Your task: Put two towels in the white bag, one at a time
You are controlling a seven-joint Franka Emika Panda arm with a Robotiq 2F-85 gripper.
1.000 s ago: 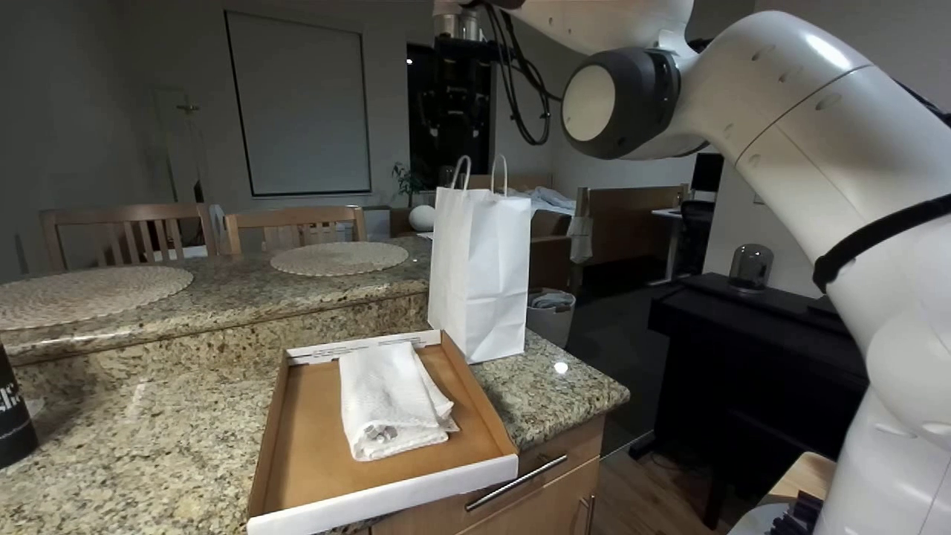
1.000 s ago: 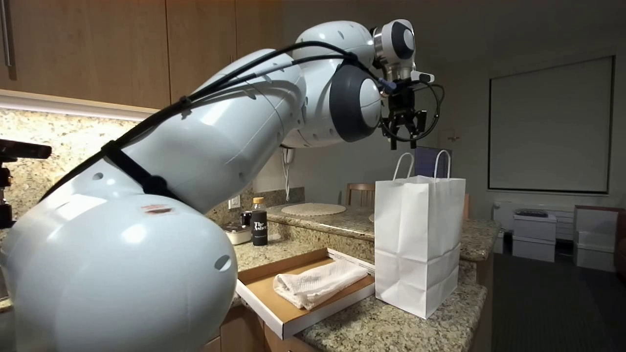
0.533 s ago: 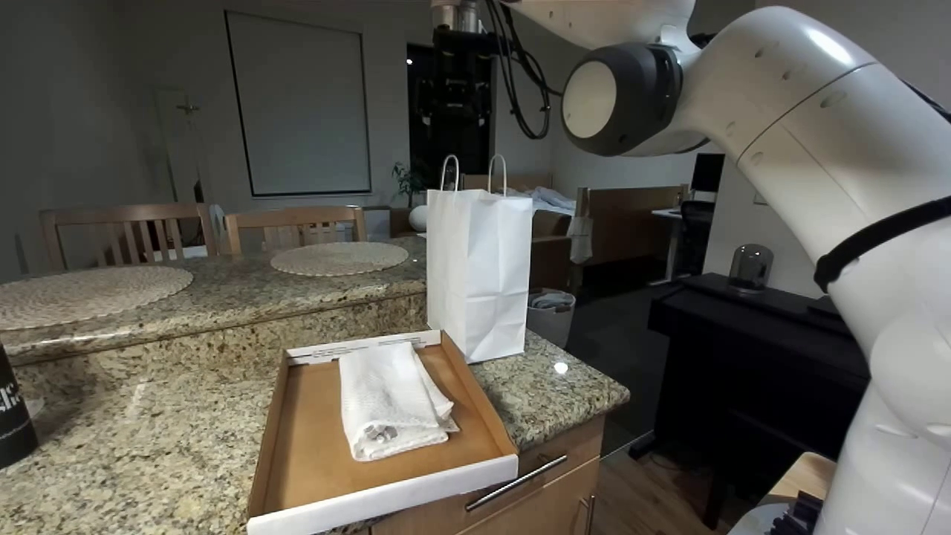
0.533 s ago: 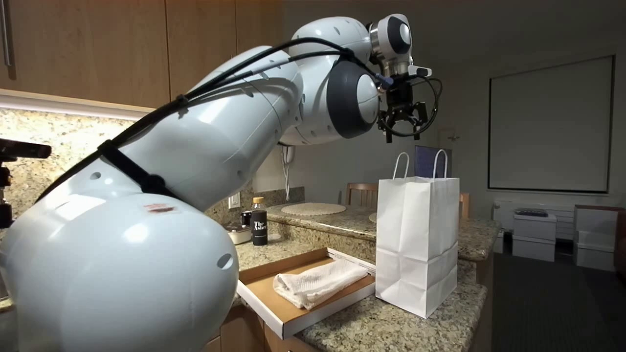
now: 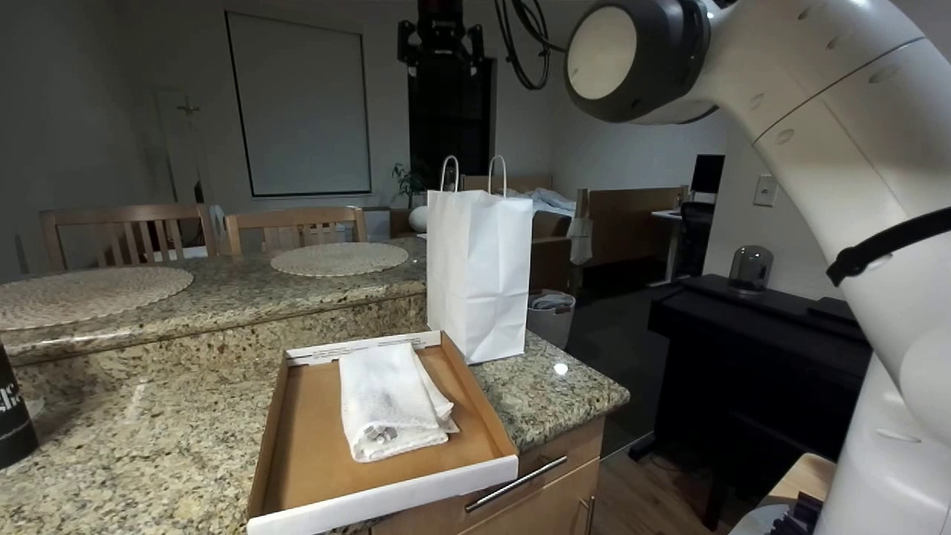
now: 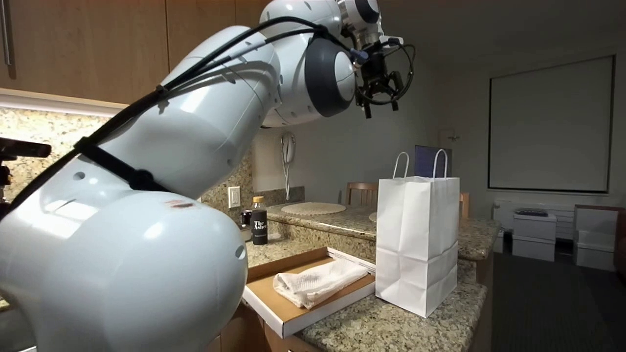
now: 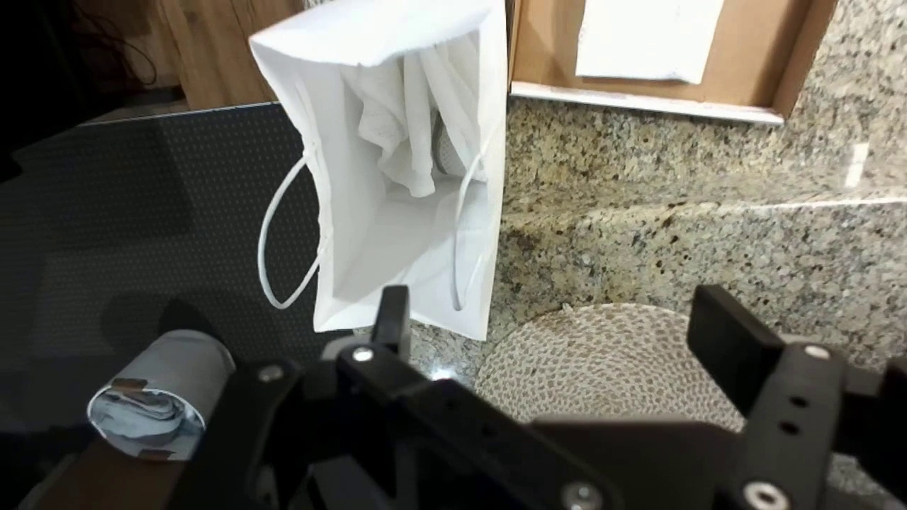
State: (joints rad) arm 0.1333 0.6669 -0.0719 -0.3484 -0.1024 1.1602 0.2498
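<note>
Fingers (image 7: 392,319) spread wide, bottom of wrist view; white bag (image 7: 418,237) upper centre (one towel (image 7: 386,113) visible inside); another towel (image 7: 648,39) lies in the tray (image 7: 638,104), upper right.

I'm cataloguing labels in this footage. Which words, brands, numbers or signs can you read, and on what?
"The Asher" (second word blurred, likely reading): dark bottle.
Smaller line beneath it: unreadable.
Dark item cut off at an exterior view's edge: stray letters only.
Shallow tray: print along one edge, too small to read.
Reddish mark on the arm: too blurred to tell.
White bag: none showing.
</note>
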